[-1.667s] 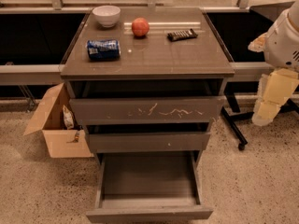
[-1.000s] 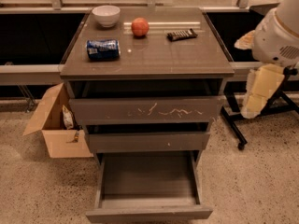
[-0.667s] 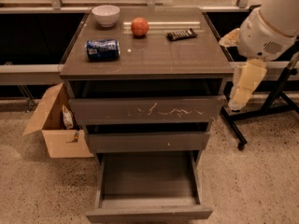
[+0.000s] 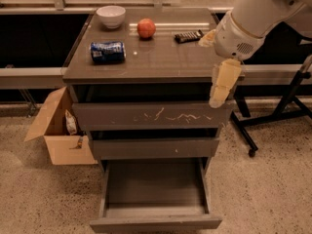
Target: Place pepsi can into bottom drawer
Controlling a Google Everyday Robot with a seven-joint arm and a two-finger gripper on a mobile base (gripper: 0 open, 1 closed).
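The pepsi can (image 4: 107, 51), blue with white markings, lies on its side on the left part of the cabinet top (image 4: 161, 62). The bottom drawer (image 4: 155, 222) is pulled out and its tray holds nothing. My gripper (image 4: 222, 84) hangs from the white arm at the cabinet's right front corner, in front of the top edge and pointing down. It is far to the right of the can and holds nothing that I can see.
A white bowl (image 4: 111, 15), an orange fruit (image 4: 146, 28) and a dark snack bar (image 4: 188, 35) sit along the back of the top. The scratched top drawer (image 4: 151, 115) and middle drawer (image 4: 153, 147) are closed. A cardboard box (image 4: 58, 135) stands left, a black stand (image 4: 273, 118) right.
My arm has swung left from the right edge of the view to the cabinet's right front corner. The can and the drawers have not moved.
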